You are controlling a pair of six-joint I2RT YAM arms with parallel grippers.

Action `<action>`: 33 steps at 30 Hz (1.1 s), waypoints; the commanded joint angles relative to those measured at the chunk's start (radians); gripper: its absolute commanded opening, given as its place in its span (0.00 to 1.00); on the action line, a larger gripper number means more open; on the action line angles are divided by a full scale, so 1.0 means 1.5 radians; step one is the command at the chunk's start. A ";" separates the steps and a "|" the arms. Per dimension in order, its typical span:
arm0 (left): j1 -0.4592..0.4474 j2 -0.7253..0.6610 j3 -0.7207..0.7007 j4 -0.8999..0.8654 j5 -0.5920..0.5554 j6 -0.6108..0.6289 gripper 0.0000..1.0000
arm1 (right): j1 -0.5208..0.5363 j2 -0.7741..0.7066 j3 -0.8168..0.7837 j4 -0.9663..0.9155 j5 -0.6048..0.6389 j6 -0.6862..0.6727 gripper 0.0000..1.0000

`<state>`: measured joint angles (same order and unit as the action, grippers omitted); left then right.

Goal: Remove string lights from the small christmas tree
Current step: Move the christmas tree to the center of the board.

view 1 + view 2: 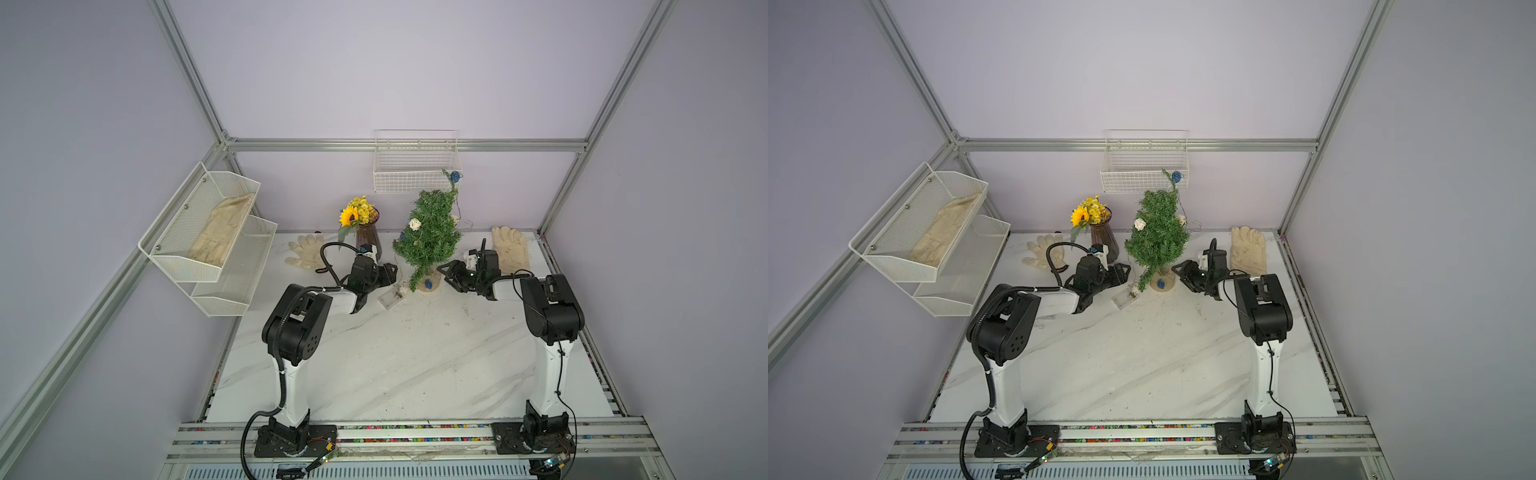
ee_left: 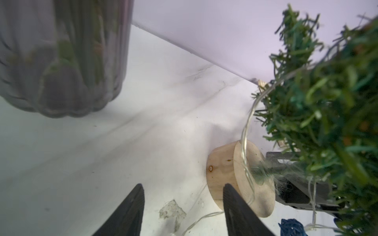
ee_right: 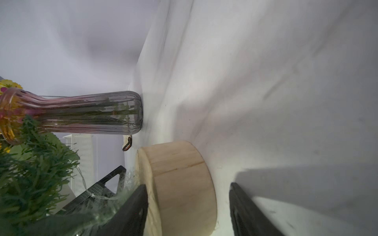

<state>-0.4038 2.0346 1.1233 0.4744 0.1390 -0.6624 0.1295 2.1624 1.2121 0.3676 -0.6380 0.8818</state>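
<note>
Our open right fingers (image 3: pixel 133 210) straddle the christmas tree's (image 1: pixel 430 232) wooden base (image 3: pixel 180 173); open left fingers (image 2: pixel 131 210) flank the string lights (image 2: pixel 243 139).

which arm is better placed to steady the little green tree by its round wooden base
Right: the right jaws stand open astride the round tan wooden base of the small green needle tree. The left jaws sit beside the base, nearer the thin pale light wire.
</note>
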 commanded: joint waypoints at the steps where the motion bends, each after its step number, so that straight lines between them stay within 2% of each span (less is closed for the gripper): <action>1: -0.018 0.023 0.029 0.076 0.017 -0.024 0.61 | 0.010 0.022 0.023 0.039 -0.013 0.018 0.63; 15: -0.045 0.093 0.055 0.161 0.088 -0.071 0.58 | 0.036 0.052 0.020 0.067 -0.042 0.010 0.51; 21: -0.057 0.102 0.065 0.163 0.107 -0.080 0.58 | 0.047 0.046 0.011 0.062 -0.042 0.001 0.49; 33: -0.094 0.045 -0.025 0.200 0.089 -0.094 0.58 | 0.070 -0.015 -0.099 0.073 -0.045 -0.017 0.49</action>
<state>-0.4908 2.1757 1.1168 0.6575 0.2417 -0.7937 0.1749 2.1597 1.1255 0.5461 -0.6205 0.8730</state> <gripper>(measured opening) 0.575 0.487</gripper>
